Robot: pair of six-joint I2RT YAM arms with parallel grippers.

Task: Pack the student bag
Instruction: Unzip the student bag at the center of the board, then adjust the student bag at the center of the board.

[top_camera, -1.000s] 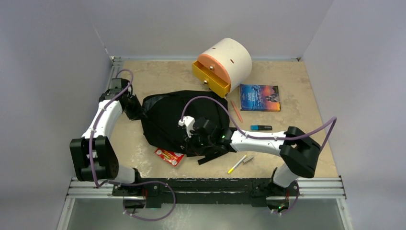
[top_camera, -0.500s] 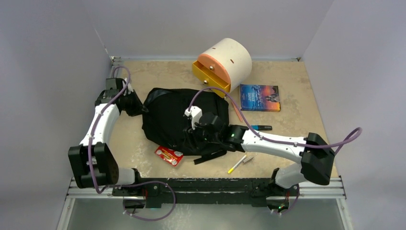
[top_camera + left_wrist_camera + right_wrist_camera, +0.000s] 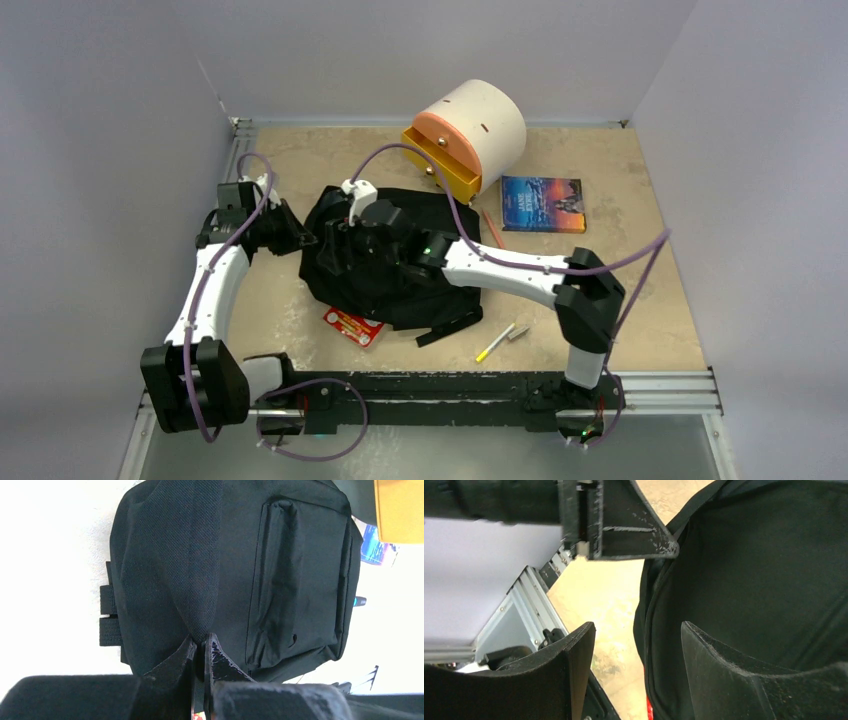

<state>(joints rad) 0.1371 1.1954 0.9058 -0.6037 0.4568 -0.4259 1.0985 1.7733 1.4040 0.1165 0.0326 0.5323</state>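
Note:
The student bag is a soft black backpack lying in the middle of the table, with a strap trailing at its near right. My left gripper is at the bag's left edge; in the left wrist view the left gripper is shut on a raised fold of the student bag. My right gripper hovers over the bag's upper left part. In the right wrist view the right gripper is open, holding nothing, with the edge of the student bag just below its jaws. The left gripper's finger shows at the top.
A cream cylindrical drawer box with its yellow drawer pulled out stands at the back. A book lies to its right, an orange pencil beside it. A red packet and a yellow pen lie near the front.
My right gripper has opened and swung from the bag's near right side up and left toward the left gripper. The left gripper, still pinching, has raised the bag's left edge a little.

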